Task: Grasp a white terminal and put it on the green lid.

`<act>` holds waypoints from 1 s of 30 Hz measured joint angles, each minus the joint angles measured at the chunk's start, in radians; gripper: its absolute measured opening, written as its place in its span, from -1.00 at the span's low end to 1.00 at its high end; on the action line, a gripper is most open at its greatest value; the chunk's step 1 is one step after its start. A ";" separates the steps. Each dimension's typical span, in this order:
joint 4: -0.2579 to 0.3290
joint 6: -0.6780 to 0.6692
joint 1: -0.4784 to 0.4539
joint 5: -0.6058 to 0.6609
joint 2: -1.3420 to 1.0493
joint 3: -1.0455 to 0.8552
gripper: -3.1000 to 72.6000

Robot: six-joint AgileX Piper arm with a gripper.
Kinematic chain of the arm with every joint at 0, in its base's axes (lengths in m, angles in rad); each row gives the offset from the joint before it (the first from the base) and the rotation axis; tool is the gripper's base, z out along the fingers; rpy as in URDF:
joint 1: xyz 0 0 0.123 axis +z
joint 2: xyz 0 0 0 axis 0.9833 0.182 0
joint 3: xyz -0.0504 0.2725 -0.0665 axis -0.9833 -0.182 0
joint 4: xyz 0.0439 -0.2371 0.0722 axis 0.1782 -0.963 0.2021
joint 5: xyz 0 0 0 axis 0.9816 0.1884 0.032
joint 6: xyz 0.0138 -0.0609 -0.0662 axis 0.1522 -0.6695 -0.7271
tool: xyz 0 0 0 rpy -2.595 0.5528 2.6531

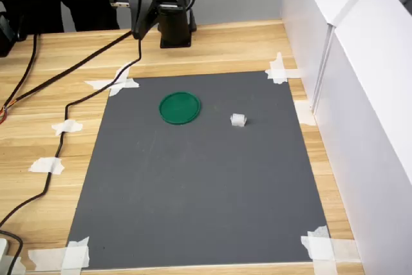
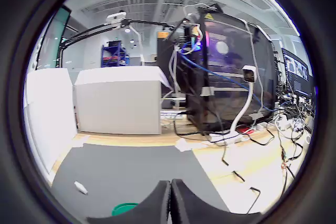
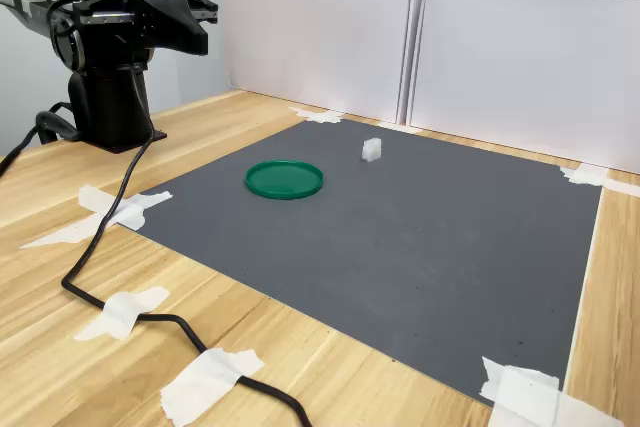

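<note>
Claw [image 1: 140, 30] closed, well apart from white terminal [image 1: 238, 119].

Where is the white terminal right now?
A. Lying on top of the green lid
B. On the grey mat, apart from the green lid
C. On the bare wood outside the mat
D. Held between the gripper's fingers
B. In both exterior views the white terminal sits on the grey mat, clear of the green lid, while the gripper is raised near the arm's base, away from both.

White panels [image 3: 500, 57] wall a wooden table [image 3: 60, 247] bearing a grey mat [image 3: 400, 237].
</note>
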 joint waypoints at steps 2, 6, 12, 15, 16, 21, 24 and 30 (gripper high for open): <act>0.000 0.000 0.031 0.000 0.000 0.000 -0.96; 0.000 0.000 0.051 0.000 0.000 0.000 -0.96; 0.000 0.000 0.054 0.000 0.000 0.000 -0.96; 0.003 0.000 0.054 0.002 0.000 0.000 -0.96; 0.003 0.000 0.054 0.002 0.000 0.000 -0.96; 0.003 0.000 0.054 0.006 0.000 0.000 -0.96; 0.004 0.000 0.054 0.008 0.000 0.000 -0.96; 0.010 0.000 0.054 0.026 0.009 0.003 -0.96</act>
